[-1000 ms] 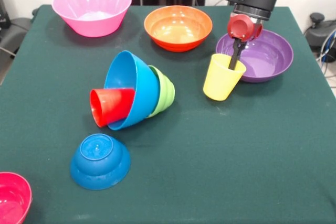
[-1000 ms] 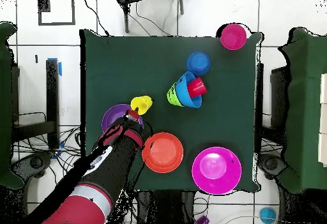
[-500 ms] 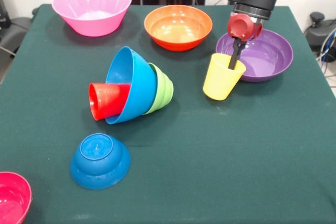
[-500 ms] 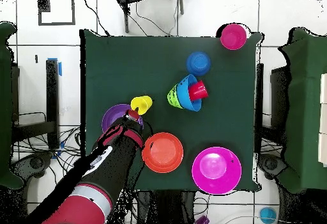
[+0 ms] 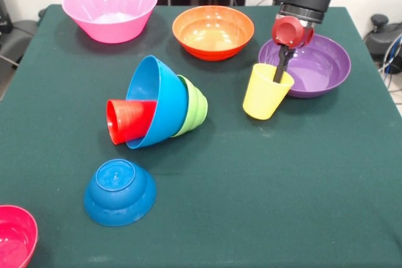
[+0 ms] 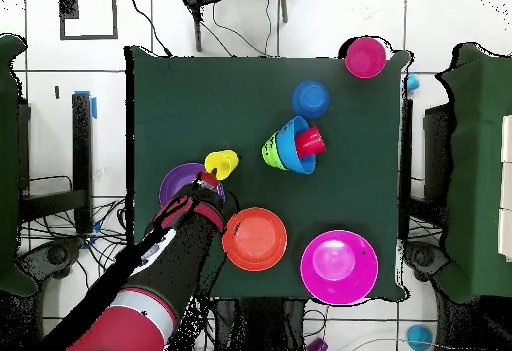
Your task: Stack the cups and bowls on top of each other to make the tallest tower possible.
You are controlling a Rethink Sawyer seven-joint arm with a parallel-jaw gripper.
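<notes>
The gripper [image 5: 282,67] hangs over the yellow cup [image 5: 266,91], one dark finger [image 5: 280,70] dipping inside the cup's rim; whether it pinches the wall cannot be told. The cup tilts, just beside the purple bowl [image 5: 320,67]. Well apart from the gripper, the tower [image 5: 157,108] lies on its side on the green table [image 5: 282,180]: red cup [image 5: 129,120] nested in the large blue bowl [image 5: 157,98], with the green bowl [image 5: 196,106] behind. The small blue bowl [image 5: 119,192] sits upside down nearby.
</notes>
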